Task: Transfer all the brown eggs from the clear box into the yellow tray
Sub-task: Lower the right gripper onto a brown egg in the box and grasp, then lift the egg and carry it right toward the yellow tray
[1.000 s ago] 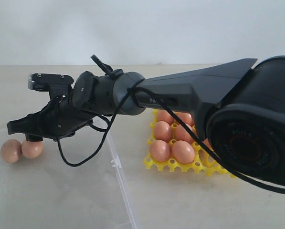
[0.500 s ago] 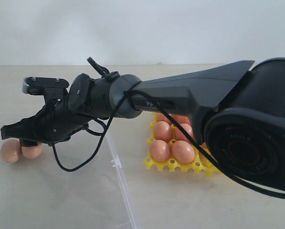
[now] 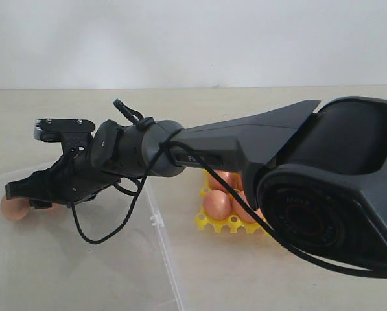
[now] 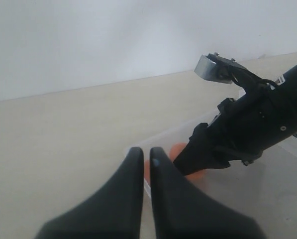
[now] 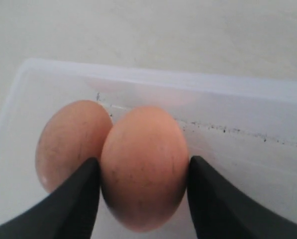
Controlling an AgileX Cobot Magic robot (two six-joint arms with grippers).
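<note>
Right pincer is down in the far left corner of the box, reaching across from the right side of the desk. Jaws spread, straddling one egg, one finger on each flank. The fingers sit right at the shell, but from the wrist view I can't tell whether they're actually pressing or just alongside, so not calling it a grip. The egg rests on the box floor, close to the wall.

Second egg is just beside it, the two shells touching, outside the jaws. In the exterior view one egg shows, poking out under the pincer at the box's left edge; the other is partly hidden by the fingers.

Tray sits on the desk to the right of the box, apart from it. It's mostly hidden behind the right arm. A few tray eggs show in the near-left cups; can't count the rest.

Left pincer: fingers pressed together with only a sliver of gap, nothing between them. It hangs near the box corner, pointing toward the right pincer, apart from it and from the eggs.
</note>
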